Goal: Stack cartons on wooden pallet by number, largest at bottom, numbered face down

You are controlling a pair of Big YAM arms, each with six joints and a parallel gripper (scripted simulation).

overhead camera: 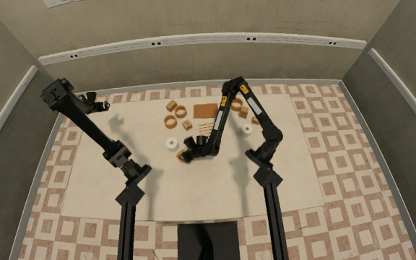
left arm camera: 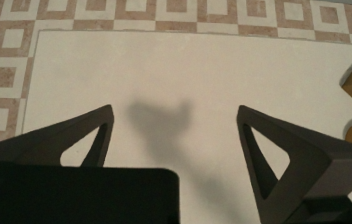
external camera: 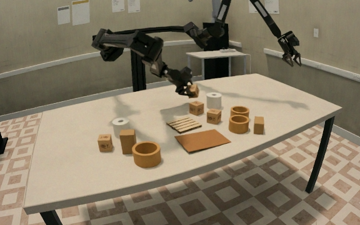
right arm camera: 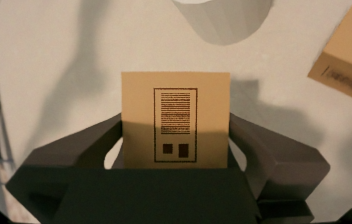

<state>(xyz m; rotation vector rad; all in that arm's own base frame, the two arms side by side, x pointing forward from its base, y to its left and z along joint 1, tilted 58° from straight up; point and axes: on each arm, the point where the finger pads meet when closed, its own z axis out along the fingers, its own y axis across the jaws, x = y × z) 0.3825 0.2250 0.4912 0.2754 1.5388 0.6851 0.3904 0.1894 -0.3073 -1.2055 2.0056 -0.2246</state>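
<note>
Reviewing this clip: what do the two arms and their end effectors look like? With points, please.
Both arms are black, with blocky joints and long links. The right arm (overhead camera: pixel 226 115) (external camera: pixel 159 67) shows yellow labels and pale strips on its links. Each end effector, left (overhead camera: pixel 103 105) (external camera: pixel 292 64) (left arm camera: pixel 175 107) and right (overhead camera: pixel 183 156) (external camera: pixel 192 92) (right arm camera: pixel 175 120), has two dark, angular fingers with triangular cut-outs.

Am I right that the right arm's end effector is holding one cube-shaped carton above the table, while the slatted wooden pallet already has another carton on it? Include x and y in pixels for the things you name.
Not quite: the slatted wooden pallet (external camera: pixel 184 124) bears no carton, as the exterior view shows. The right arm's end effector (external camera: pixel 189 91) (right arm camera: pixel 175 120) is indeed holding one brown cube-shaped cardboard carton (external camera: pixel 194 90) (right arm camera: pixel 175 120) above the table.
</note>
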